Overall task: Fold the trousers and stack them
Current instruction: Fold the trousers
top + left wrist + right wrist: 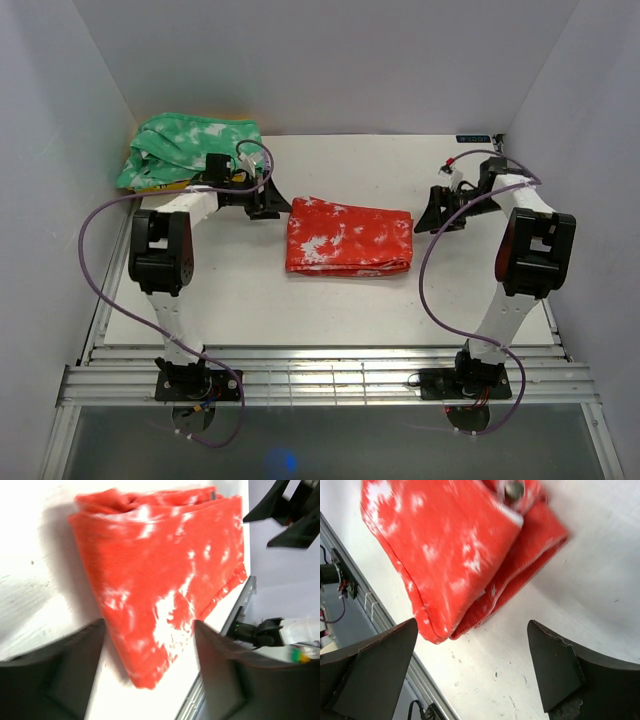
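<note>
Folded red-orange tie-dye trousers (450, 555) lie on the white counter (600, 570), with a blurred, possibly metal button (514, 489) near the top. The dark fingers (375, 670) are spread wide, holding nothing.

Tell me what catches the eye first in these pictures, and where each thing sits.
The trousers stand out most: a bright red-orange, white-splotched bundle lying folded in the middle of the white table. A green mottled garment lies heaped at the far left corner. The left gripper and right gripper hang open on either side of the trousers, holding nothing.
</note>
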Tool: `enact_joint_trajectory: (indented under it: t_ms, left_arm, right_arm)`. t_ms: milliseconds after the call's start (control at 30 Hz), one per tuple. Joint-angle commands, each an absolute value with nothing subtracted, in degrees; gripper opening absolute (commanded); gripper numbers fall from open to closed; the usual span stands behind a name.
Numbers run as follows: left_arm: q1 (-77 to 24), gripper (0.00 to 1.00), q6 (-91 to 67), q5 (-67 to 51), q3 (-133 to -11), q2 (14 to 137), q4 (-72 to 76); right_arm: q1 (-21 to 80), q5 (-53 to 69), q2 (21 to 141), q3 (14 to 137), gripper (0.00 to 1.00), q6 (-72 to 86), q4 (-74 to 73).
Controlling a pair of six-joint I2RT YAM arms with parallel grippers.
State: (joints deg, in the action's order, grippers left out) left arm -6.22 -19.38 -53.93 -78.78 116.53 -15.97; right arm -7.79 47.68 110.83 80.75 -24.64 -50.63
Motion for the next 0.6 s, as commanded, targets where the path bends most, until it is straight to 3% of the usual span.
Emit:
enact_joint_trajectory:
  t_ms: [0,200,400,567]
  left_arm:
    - [-4.22,0.86,-10.46,-52.65,-81.91,104.52,-23.81]
    - [-6.23,0.83,-16.31,-65.99,-80.52,101.96,-18.15]
    - [-12.83,0.75,-30.03,-69.43,-64.09,100.72,2.48]
    - [-15.12,0.74,-35.94,-67.68,-56.52,107.72,9.74]
  right_arm:
    - [-8.44,51.22,105.91,91.10,0.95,-30.58,-56.94]
    - [-2.57,67.13,106.70,95.11,0.94,-26.90,-57.49]
    - [6.58,74.70,106.43,82.02,0.93,-17.77,-45.20]
    - [5.64,72.43,110.12,70.60,0.93,-18.10,-42.28]
